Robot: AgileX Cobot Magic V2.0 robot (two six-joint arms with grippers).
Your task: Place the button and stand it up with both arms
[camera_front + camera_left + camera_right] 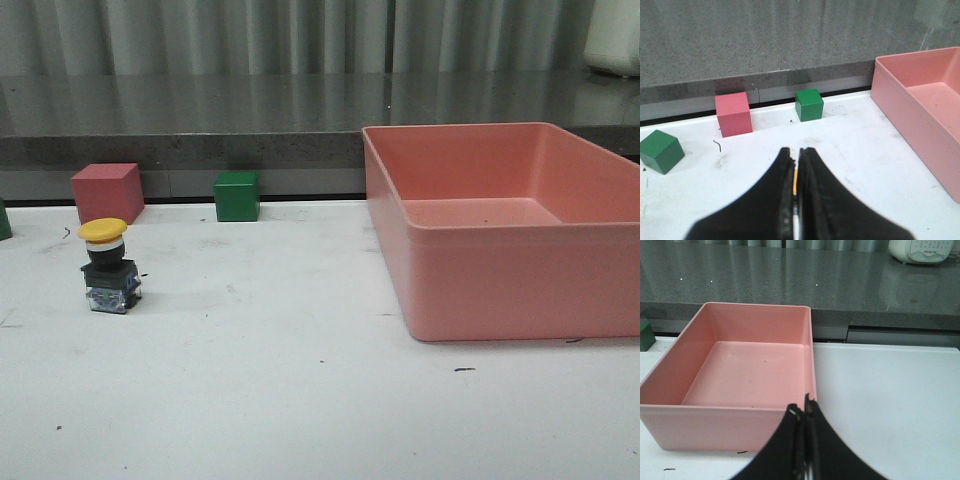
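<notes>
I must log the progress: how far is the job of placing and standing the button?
It looks done: the button stands upright on the white table, yellow cap on top, in front of the red cube. Nothing is in hand: both wrist views show the left gripper and right gripper fingers closed on nothing. Nothing seems left.
</notes>
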